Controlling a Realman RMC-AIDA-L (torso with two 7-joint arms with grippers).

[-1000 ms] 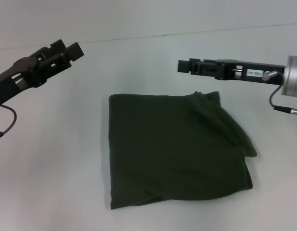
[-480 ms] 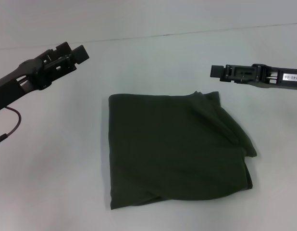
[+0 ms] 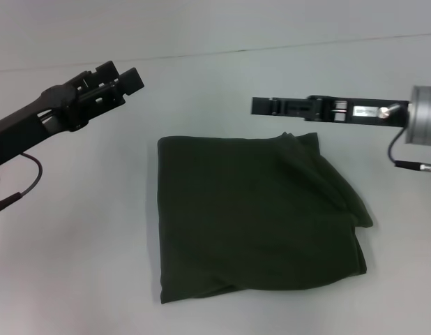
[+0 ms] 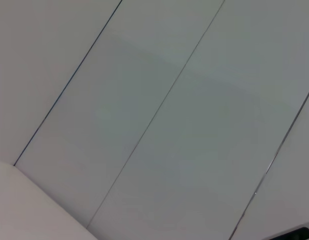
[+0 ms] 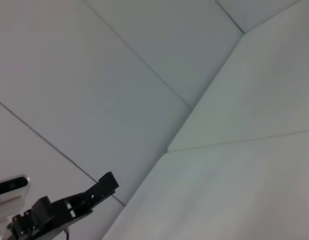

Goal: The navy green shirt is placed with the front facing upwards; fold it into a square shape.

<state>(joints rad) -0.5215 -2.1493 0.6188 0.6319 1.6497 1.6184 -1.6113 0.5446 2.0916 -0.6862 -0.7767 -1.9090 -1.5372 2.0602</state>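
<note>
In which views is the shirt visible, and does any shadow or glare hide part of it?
Head view: the navy green shirt lies folded on the table, evenly lit, with no glare and only a faint shadow at its edges; its dark folds are hard to tell apart. Left wrist view: only pale panels, no shirt. Right wrist view: pale panels and the left gripper, no shirt.

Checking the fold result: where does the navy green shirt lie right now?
In the head view the navy green shirt lies folded on the table, centre and slightly right, below and between the raised left gripper and right gripper; neither touches it.
</note>
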